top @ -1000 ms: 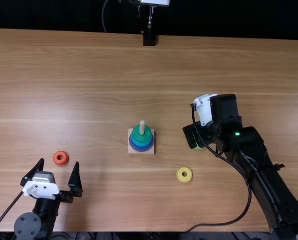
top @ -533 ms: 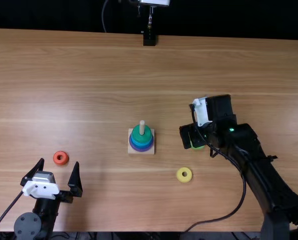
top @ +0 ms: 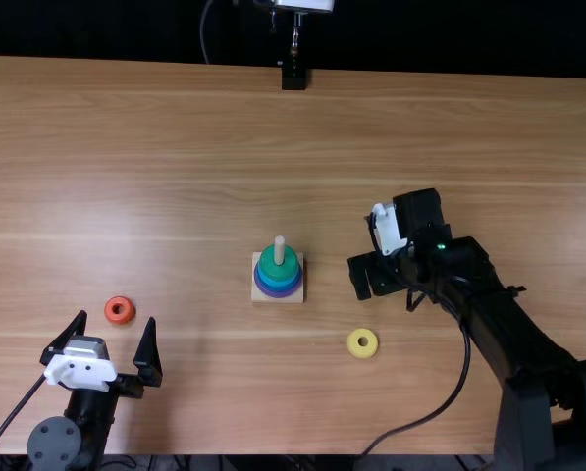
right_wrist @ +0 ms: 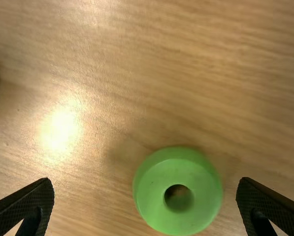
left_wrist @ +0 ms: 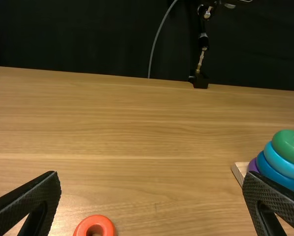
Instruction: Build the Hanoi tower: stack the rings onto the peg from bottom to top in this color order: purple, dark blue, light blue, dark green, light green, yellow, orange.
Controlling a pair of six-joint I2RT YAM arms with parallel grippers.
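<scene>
Hanoi tower (top: 279, 274) pieces were partly stacked: purple ring (left_wrist: 252, 165), dark blue ring (left_wrist: 266, 167), light blue ring (left_wrist: 280, 165) and dark green ring (left_wrist: 286, 148) sat on the peg (top: 280, 250). Over the last second the right claw (right_wrist: 146, 184) had shifted a little toward the left and near edges of the surface (top: 273, 147); its fingers were spread on either side of the light green ring (right_wrist: 152, 199), which lay flat on the wood right of the tower, apart from both. That suggested the claw was lining up on the next ring due, with the grasp yet to be made. Nearest, by the near left corner, the left claw (left_wrist: 150, 175) was spread, holding nothing, with the orange ring (top: 110, 312) close to its fingertips. Farther in, the yellow ring (top: 352, 343) lay between tower and near edge, right of the middle; a low carry risked brushing it only if it swung nearward. Beyond the tower, a broad run of wood reached the far edge, good room for lifting and crossing.
</scene>
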